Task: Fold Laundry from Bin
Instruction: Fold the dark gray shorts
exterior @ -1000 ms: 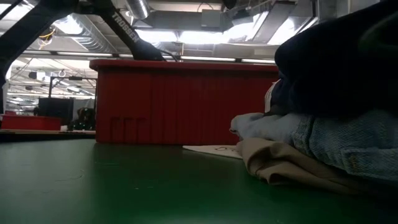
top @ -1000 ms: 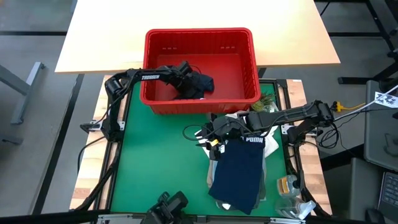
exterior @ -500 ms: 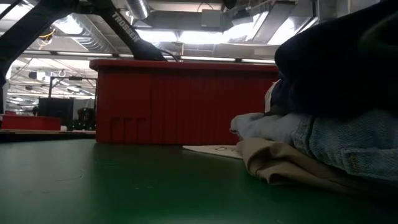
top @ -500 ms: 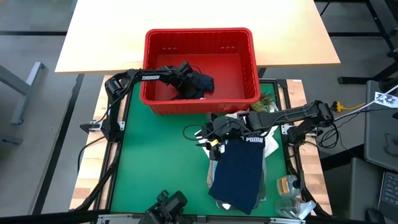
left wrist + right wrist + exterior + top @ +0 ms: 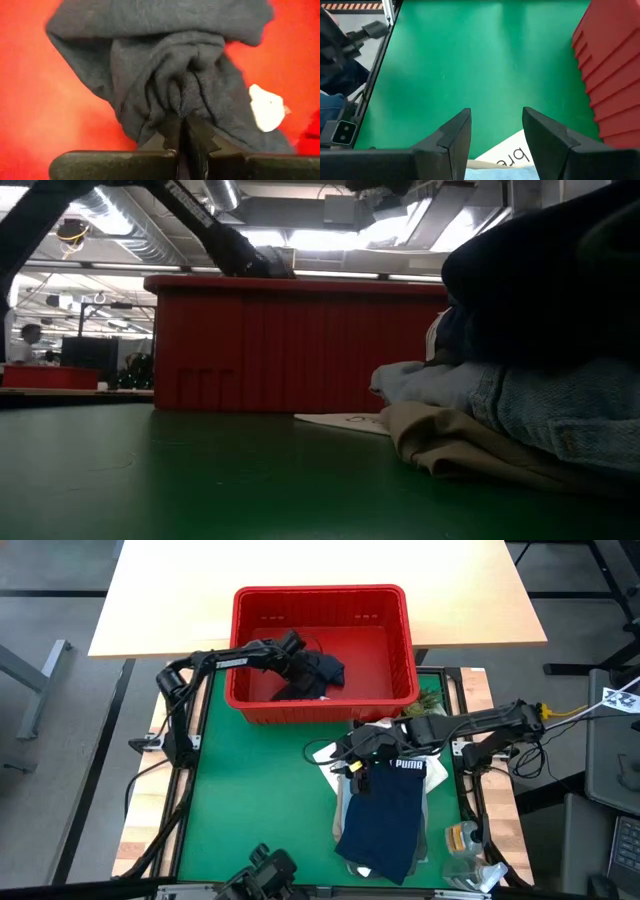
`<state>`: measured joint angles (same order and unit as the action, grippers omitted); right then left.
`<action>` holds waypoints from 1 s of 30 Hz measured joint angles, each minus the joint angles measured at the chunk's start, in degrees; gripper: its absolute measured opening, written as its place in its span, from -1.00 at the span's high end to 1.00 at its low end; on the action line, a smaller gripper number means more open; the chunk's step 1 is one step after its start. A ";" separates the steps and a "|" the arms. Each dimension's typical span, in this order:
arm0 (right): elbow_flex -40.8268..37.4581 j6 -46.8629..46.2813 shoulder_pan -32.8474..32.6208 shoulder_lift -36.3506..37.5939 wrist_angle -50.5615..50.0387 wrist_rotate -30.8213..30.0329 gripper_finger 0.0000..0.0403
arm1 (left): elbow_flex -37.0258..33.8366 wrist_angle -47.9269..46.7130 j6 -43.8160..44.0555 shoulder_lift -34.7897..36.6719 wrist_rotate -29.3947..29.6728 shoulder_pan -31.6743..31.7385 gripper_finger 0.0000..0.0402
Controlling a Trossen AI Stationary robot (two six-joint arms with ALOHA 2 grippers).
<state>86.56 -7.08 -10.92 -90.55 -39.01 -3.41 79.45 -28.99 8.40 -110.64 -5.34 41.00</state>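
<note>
Work surface: flat green mat [image 5: 260, 800] over the counter, framed by black rails, pale wood slats at its edges.
Beyond it: broad light-wood tabletop [image 5: 320, 570] stretching across the far side.
Floor: grey, smooth [image 5: 50, 740], on both sides of the rig.
Ceiling: silver ducts [image 5: 225, 195] running overhead, bright strip lights [image 5: 330, 238] glaring down.
Far room: a person [image 5: 30, 340] at the far left, dim clutter around.
</note>
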 joint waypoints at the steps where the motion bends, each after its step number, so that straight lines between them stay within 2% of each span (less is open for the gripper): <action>1: 0.00 0.01 0.02 0.35 -0.13 -0.03 0.12 | 0.01 0.06 0.00 0.96 -0.05 0.06 0.98; 10: 0.00 -0.04 0.09 2.82 -1.10 -5.06 0.12 | 0.12 2.28 0.00 10.74 -0.33 1.09 0.99; 18: 0.02 -0.06 0.07 3.83 -3.13 -5.12 0.12 | 0.18 3.01 0.24 19.15 -2.73 1.26 0.99; 24: 0.02 0.14 0.07 4.40 -3.25 -8.73 0.12 | 0.23 4.30 0.48 25.58 -9.13 1.22 0.99; 30: 0.02 1.82 0.09 6.38 -2.73 -19.00 0.12 | 0.23 6.34 1.88 32.73 -17.60 1.20 0.98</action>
<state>86.59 -5.26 -10.83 -84.17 -41.74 -22.41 79.68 -22.66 10.28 -77.91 -22.94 42.19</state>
